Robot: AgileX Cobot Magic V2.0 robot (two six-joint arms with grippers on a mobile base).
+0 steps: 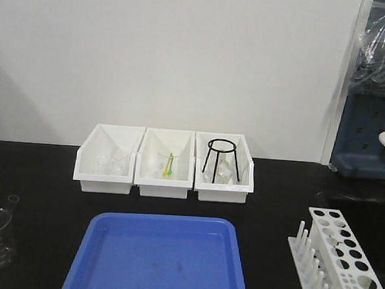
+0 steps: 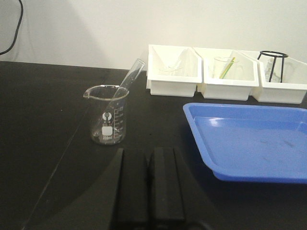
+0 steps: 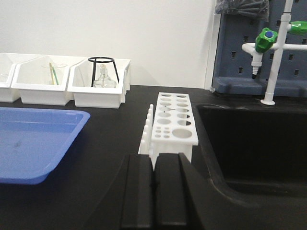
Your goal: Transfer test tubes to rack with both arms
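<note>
So this looks like square one as far as I can tell. The rack (image 1: 343, 257) sits at about 4 o'clock on the black worktop (image 1: 45, 174) in the front view, and every hole I can see in it is empty. No tube has gone in yet.

The only test tube (image 2: 125, 84) I can spot is leaning in a glass beaker (image 2: 108, 117), over at 8 o'clock in the front view, well apart from the rack. The blue tray (image 1: 162, 248) lies between them at 6 o'clock. Seen from the left wrist camera, the beaker is at roughly 11 o'clock from the left gripper (image 2: 148, 187), near but not touching.

That gripper's fingers are pressed together with nothing between them. Same for the right gripper (image 3: 153, 187): fingers together, holding nothing, with the rack straight ahead at 12 o'clock and the sink (image 3: 249, 139) off at 2 o'clock.

The three white bins (image 1: 108, 172) along the back at 12 o'clock hold other glassware and a black tripod ring (image 1: 220, 159). I can't tell whether any tubes are in there.

My read is that everything is left to do: the left gripper opens, takes the tube from the beaker, and it gets over to the rack side, probably by a handover.
</note>
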